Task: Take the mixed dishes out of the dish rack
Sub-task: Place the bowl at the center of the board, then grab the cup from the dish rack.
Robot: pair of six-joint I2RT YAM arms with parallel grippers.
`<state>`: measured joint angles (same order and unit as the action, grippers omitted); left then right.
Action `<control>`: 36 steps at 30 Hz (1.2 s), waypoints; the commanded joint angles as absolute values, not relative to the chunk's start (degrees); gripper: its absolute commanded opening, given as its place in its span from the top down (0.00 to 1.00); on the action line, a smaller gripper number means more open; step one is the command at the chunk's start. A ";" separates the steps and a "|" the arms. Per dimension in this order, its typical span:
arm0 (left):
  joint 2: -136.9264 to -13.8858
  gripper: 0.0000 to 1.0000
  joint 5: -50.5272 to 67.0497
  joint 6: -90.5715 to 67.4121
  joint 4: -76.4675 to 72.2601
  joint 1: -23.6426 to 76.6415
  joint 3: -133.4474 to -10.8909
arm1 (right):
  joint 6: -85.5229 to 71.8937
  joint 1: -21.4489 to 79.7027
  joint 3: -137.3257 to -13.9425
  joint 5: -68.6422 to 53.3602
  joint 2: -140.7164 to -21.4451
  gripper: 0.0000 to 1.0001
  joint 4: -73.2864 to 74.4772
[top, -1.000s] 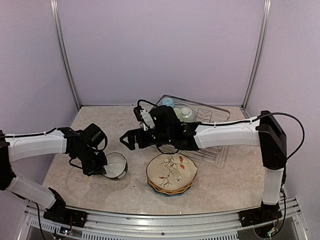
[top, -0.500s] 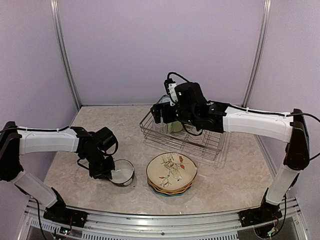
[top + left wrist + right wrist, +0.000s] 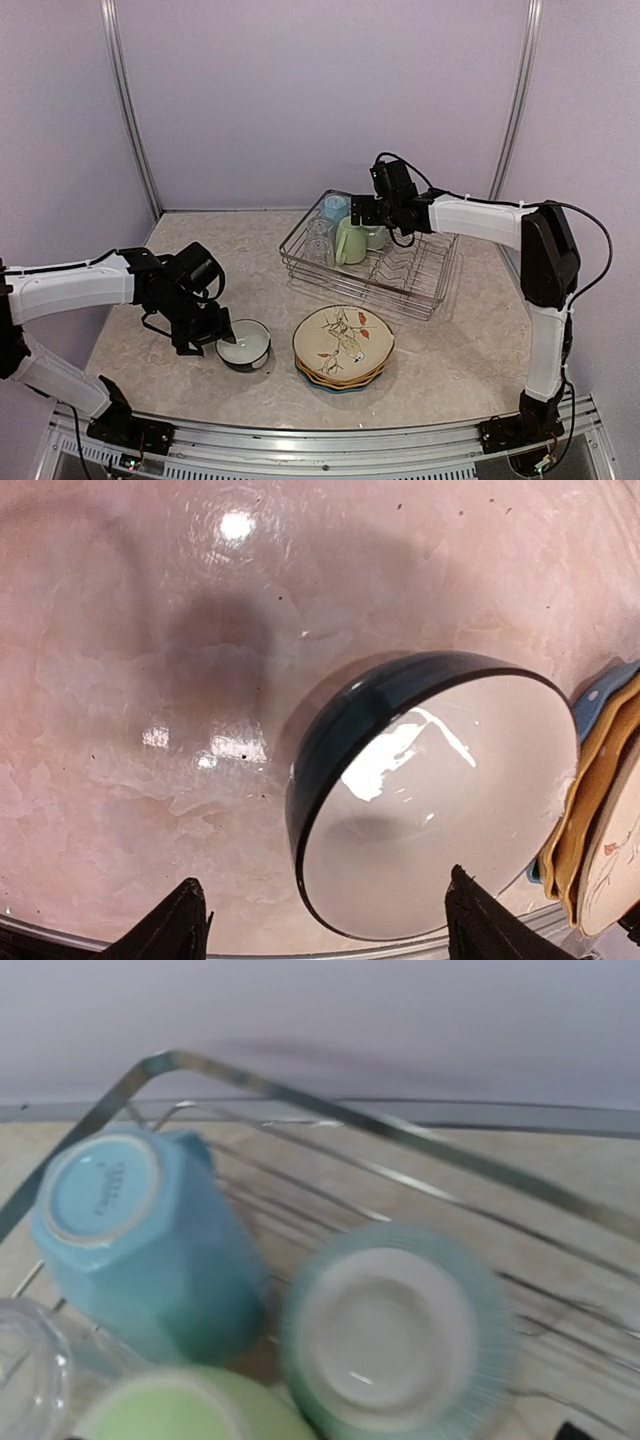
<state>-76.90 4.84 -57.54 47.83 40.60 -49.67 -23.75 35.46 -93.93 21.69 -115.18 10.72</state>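
Note:
A small bowl [image 3: 245, 346], dark outside and white inside, rests on the table. My left gripper [image 3: 205, 338] is open just left of it. In the left wrist view the bowl [image 3: 440, 790] lies free, its near rim between the spread fingertips [image 3: 182, 922], touching neither. The plates [image 3: 343, 347] are stacked to its right, bird-print one on top. My right gripper [image 3: 362, 213] hovers open over the far side of the dish rack [image 3: 300, 272]. Below it stand a light blue mug [image 3: 130, 1230], an upturned ribbed cup [image 3: 395, 1330], a pale green mug [image 3: 190, 1405] and a clear glass [image 3: 25, 1370].
The plate stack's scalloped edge [image 3: 600, 810] lies close to the bowl's right side. The rack's wire rim [image 3: 330, 1115] runs between my right gripper and the back wall. Metal frame posts [image 3: 125, 110] stand at the back corners.
My left gripper has opened and let go of the bowl, which now sits on the table. My right arm has swung from the rack's front left to over its far side.

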 commanded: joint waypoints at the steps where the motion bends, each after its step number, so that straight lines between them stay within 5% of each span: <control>1: -70.81 0.19 2.23 -55.81 49.49 40.91 -49.38 | -24.39 36.11 -100.79 19.82 -121.47 0.00 14.64; 9: -60.31 0.01 0.18 -52.56 49.55 40.59 -50.83 | -23.47 36.44 -103.03 16.26 -125.43 0.00 13.71; 29: -52.75 0.01 -1.87 -48.49 44.89 40.61 -53.70 | -22.84 37.53 -107.33 14.99 -131.35 0.03 16.60; 36: -52.69 0.01 -2.16 -49.50 45.95 40.61 -54.54 | -22.81 37.51 -106.45 14.78 -131.07 0.18 15.31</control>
